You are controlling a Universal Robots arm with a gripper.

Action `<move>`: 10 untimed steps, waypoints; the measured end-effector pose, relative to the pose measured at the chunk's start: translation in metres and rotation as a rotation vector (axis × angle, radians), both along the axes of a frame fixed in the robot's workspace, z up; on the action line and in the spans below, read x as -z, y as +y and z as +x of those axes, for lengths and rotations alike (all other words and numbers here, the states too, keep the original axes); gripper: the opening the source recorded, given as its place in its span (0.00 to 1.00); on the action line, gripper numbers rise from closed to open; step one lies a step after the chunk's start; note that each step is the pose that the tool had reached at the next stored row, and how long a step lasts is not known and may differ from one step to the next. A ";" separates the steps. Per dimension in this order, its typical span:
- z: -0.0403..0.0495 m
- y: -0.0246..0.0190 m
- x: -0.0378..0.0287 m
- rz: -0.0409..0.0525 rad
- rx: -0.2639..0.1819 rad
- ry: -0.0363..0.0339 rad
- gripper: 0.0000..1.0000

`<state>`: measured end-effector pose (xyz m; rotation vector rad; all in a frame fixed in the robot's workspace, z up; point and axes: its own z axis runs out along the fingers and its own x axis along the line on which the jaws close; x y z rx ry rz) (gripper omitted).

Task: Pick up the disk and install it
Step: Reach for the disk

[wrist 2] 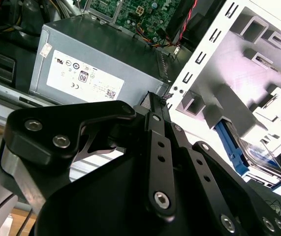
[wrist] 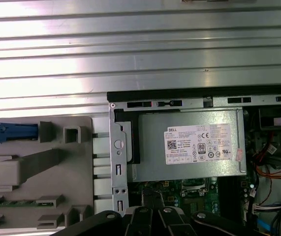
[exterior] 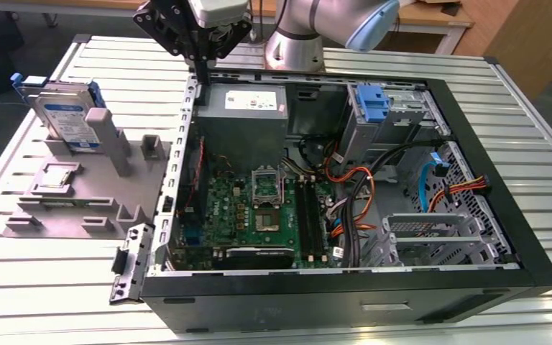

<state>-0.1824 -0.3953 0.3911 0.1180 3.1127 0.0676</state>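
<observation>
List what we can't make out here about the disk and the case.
- Disk: exterior view, lower part sunk in the grey holder.
- Disk, second wrist view: gripper covers one corner; picture edge cuts its far end.
- Disk, first wrist view: edge-on, label unseen, cut by the picture edge.
- Metal cage: exterior view, inside hidden under its own top plate.

One disk is counted, stood on edge in the one grey holder at the exterior view's left. One open computer case is counted on the one ribbed counter. Inside the case, the following are counted:

- one grey power-supply box at the far side, bearing one white sticker
- one green motherboard
- one blue latch, far and toward the exterior view's right
- one bare metal drive cage, near and toward that same right

One arm with one pincer is counted above the case's far edge.
</observation>
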 end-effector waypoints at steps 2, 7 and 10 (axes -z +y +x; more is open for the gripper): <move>0.0000 0.0000 0.0000 0.0000 0.000 0.0000 0.10; -0.0133 0.0005 0.0006 0.0000 0.000 0.0000 0.10; -0.0259 0.0049 0.0013 0.0001 0.000 -0.0002 0.10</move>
